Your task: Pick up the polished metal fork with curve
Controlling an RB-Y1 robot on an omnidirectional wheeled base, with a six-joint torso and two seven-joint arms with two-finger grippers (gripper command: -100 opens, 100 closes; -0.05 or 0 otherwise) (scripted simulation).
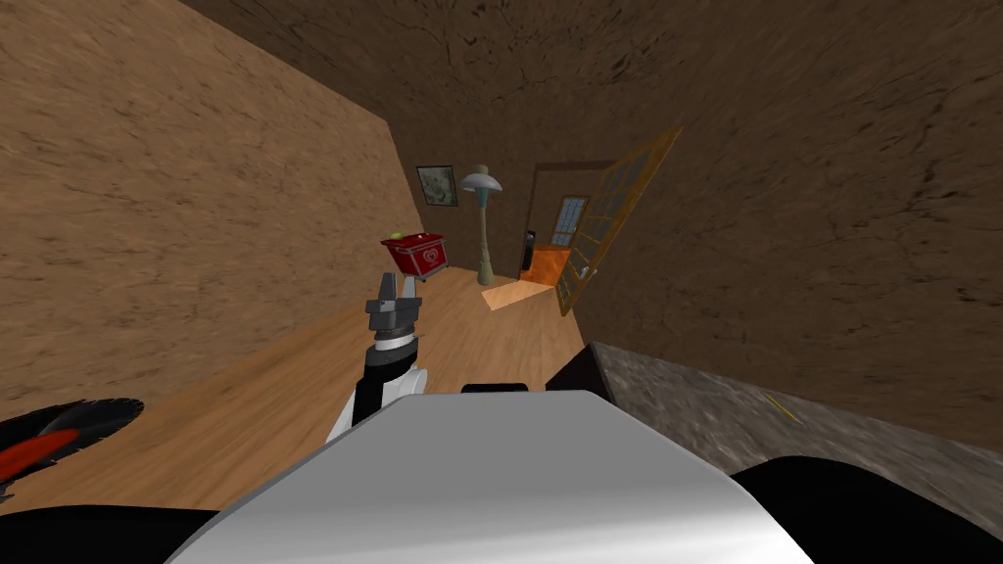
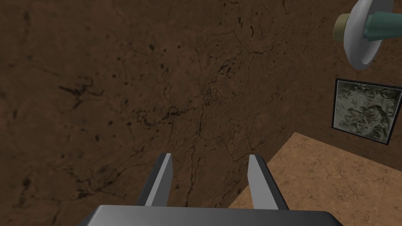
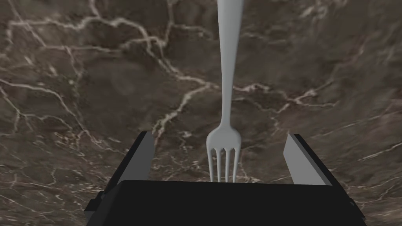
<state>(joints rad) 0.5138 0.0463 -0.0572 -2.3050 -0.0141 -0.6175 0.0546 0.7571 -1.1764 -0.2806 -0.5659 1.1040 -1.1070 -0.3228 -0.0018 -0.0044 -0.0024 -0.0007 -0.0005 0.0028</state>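
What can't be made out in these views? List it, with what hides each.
- Fork, right wrist view: tine tips hidden behind the right gripper's dark body; handle end cut off by the picture's edge.
- Red bin, head view: the green thing on top is too small to name.
- Black and red round thing, head view: cut off by the edge.

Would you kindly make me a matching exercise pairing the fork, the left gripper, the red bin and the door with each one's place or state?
1 fork
2 left gripper
3 red bin
4 door

a swung open
b within the open right gripper, on the marbled surface
c open, holding nothing
d near the floor lamp

Pairs: 1-b, 2-c, 3-d, 4-a
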